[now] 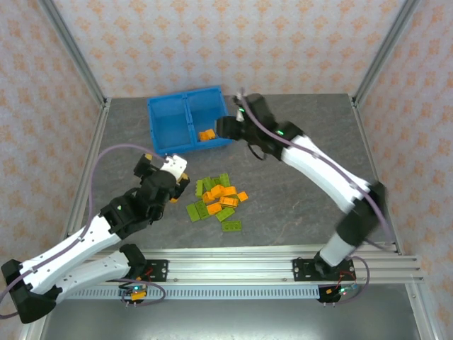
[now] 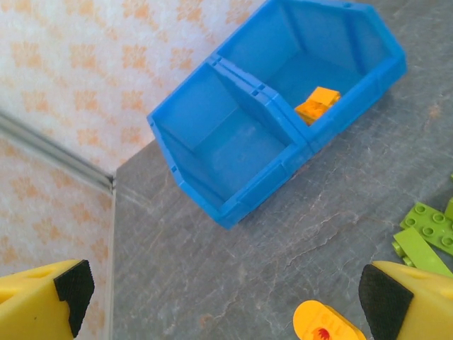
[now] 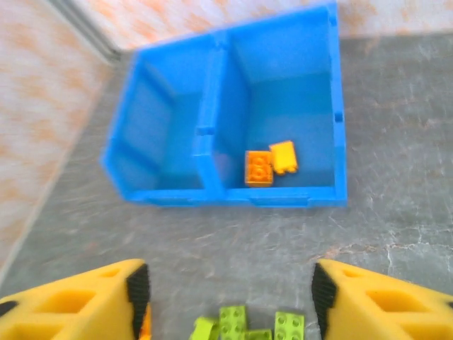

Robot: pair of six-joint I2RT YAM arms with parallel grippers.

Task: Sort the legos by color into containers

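The left end effector (image 2: 226, 297) stands wide, holding nothing. The right end effector (image 3: 230, 294) stands likewise, before the blue tray (image 3: 338, 106). Two orange legos (image 3: 269, 164) lie in its right compartment. The green and orange legos (image 1: 218, 201) lie clustered on the desk (image 1: 297, 212).

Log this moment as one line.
left gripper open, empty | right gripper open, empty | two orange bricks in right compartment of tray | green and orange legos piled on table, unsorted

The grey table (image 1: 283, 212) carries a blue tray (image 1: 153, 124) toward 11 o'clock. Green and orange legos (image 1: 218, 200) lie near its centre.
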